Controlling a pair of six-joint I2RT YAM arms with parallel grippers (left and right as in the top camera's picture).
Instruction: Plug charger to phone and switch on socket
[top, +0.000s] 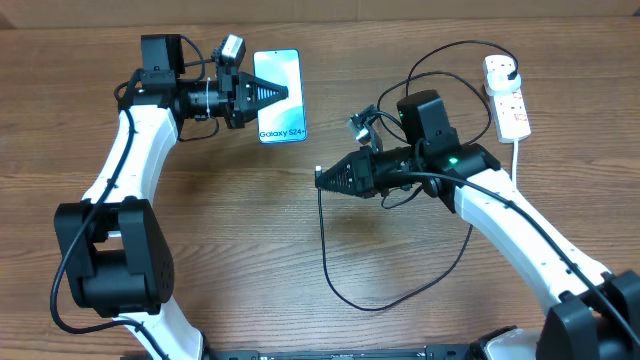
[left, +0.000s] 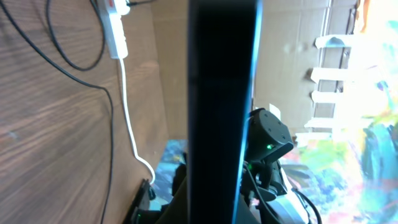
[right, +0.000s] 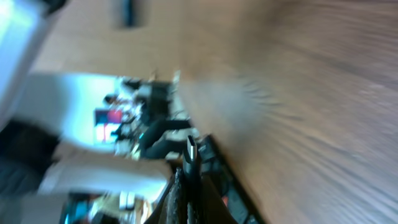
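The phone (top: 285, 100) is held in the air, screen up, at the back, reading "Galaxy S24+". My left gripper (top: 268, 95) is shut on its left long edge. In the left wrist view the phone (left: 221, 93) shows edge-on as a dark band between the jaws (left: 214, 208). My right gripper (top: 322, 177) is shut on the charger's small connector (right: 191, 148), below and right of the phone and apart from it. The thin black charger cable (top: 325, 250) hangs from it and loops over the table. Its white plug (top: 512, 68) sits in the white socket (top: 507, 95) at the back right.
The socket's thick white cord (top: 515, 150) runs toward the front beside my right arm, and shows in the left wrist view (left: 127, 106). Black cable loops lie between the right arm and the socket. The right wrist view is blurred. Wooden table (top: 250, 250).
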